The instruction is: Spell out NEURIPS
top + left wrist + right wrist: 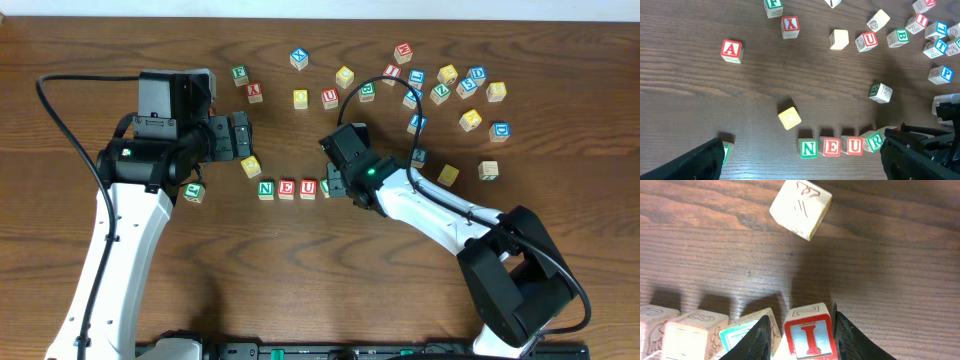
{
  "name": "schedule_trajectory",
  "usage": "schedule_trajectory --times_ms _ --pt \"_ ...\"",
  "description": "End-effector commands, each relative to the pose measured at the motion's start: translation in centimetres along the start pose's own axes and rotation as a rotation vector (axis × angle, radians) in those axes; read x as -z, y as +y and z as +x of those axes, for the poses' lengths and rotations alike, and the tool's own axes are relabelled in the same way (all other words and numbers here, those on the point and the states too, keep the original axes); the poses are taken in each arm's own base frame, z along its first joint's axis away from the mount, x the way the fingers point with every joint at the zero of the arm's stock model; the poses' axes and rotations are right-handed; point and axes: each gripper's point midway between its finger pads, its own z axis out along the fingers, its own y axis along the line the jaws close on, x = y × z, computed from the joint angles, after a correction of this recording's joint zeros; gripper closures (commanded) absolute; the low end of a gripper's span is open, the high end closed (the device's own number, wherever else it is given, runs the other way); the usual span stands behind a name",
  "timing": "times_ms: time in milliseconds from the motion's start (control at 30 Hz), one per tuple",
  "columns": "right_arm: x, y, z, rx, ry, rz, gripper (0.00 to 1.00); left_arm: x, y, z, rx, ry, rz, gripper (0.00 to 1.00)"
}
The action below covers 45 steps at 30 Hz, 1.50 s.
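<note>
The right hand [804, 341] pinches the I block [810, 330], low over the tabletop [880, 255]; whether the block has touched down I cannot tell. Just beside it, past one dark finger [762, 337], sits the R block [742, 332], slightly askew. It ends the row that runs on through the U block [854, 146], E block [832, 146] and N block [809, 148]. So the open slot lies right at this hand, on the row's line. The left hand [241, 136] hangs spread wide and empty near the N end. The P block [942, 74] sits among the loose ones.
</note>
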Motion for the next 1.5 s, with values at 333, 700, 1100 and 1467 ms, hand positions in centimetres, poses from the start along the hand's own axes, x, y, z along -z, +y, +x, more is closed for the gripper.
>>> schedule_trajectory --times_ms 333,700,1100,1467 --pt "0.4 -0.3 -1.7 0.032 -0.052 0.058 0.64 0.8 -0.3 -0.9 -0.009 -0.031 0.011 0.02" --pt "0.7 -2.9 -2.1 0.018 -0.088 0.195 0.65 0.8 -0.3 -0.9 -0.009 -0.03 0.011 0.02" --pt "1.0 -5.7 -1.2 -0.062 -0.057 0.301 0.66 0.8 -0.3 -0.9 -0.009 -0.03 0.011 0.02" --pt "0.2 -6.2 -0.4 -0.105 -0.038 0.315 0.63 0.8 -0.3 -0.9 -0.009 -0.03 0.011 0.02"
